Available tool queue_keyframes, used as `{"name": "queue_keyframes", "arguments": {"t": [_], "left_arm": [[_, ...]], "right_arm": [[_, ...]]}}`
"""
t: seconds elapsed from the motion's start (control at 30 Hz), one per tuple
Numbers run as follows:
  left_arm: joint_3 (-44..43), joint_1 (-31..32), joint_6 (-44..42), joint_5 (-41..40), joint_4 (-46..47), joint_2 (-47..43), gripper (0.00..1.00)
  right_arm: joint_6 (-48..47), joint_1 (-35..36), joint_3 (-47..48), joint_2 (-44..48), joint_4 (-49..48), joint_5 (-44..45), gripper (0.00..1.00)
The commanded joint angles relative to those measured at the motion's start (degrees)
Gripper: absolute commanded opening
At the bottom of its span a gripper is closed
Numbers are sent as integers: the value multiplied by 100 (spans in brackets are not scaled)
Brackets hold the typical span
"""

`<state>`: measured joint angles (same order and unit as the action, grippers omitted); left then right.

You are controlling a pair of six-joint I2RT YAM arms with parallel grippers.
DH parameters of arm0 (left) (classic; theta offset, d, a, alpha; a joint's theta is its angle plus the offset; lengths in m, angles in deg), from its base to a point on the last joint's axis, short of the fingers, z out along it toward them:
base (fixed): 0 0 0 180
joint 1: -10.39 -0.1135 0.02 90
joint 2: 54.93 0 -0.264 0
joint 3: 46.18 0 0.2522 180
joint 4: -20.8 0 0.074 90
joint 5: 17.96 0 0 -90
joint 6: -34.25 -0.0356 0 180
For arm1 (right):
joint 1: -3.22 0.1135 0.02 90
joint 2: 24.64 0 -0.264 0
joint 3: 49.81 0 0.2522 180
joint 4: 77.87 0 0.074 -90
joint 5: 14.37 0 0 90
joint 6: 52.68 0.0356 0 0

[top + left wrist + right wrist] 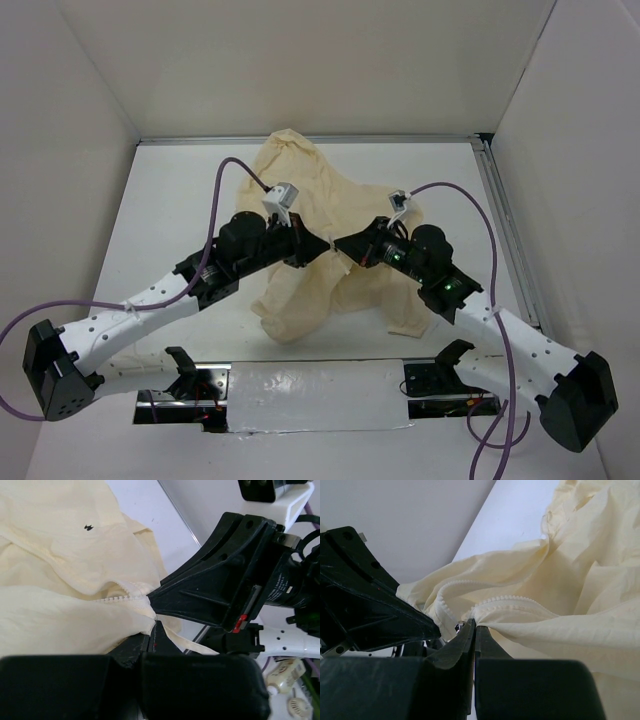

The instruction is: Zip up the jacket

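Note:
The cream jacket (300,215) lies crumpled mid-table, lifted slightly where both grippers meet tip to tip. My left gripper (321,245) is shut on a fold of the jacket (60,580) at the end of its zipper teeth (120,598), its closed tips (152,624) pinching the fabric. My right gripper (343,245) is shut on the jacket (570,590) edge just below a row of zipper teeth (515,600), with its tips (474,624) pressed together. A small metal piece (457,627) shows beside them. The right gripper's body (220,585) faces the left wrist camera.
White walls enclose the table on three sides. A metal rail (505,220) runs along the right edge. Purple cables (225,190) arch over both arms. A taped strip (310,395) lies between the arm bases. The left gripper's body (365,605) fills the right wrist view's left.

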<state>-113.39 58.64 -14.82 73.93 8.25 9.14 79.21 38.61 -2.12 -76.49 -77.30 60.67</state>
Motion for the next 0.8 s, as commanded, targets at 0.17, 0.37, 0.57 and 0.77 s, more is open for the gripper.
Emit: {"name": "queue_keyframes", "arguments": {"t": [0.17, 0.37, 0.57, 0.77], "left_arm": [[-438, 9, -534, 22, -473, 325, 0], [-219, -140, -402, 557, -491, 88, 0], [54, -412, -454, 1479, -174, -105, 0], [572, -720, -472, 2456, 775, -431, 0]], "right_arm": [[-67, 46, 158, 430, -377, -314, 0], [-5, 2, -202, 755, -947, -350, 0], [56, -15, -440, 782, -1485, -552, 0], [30, -85, -291, 624, -1125, -578, 0]]}}
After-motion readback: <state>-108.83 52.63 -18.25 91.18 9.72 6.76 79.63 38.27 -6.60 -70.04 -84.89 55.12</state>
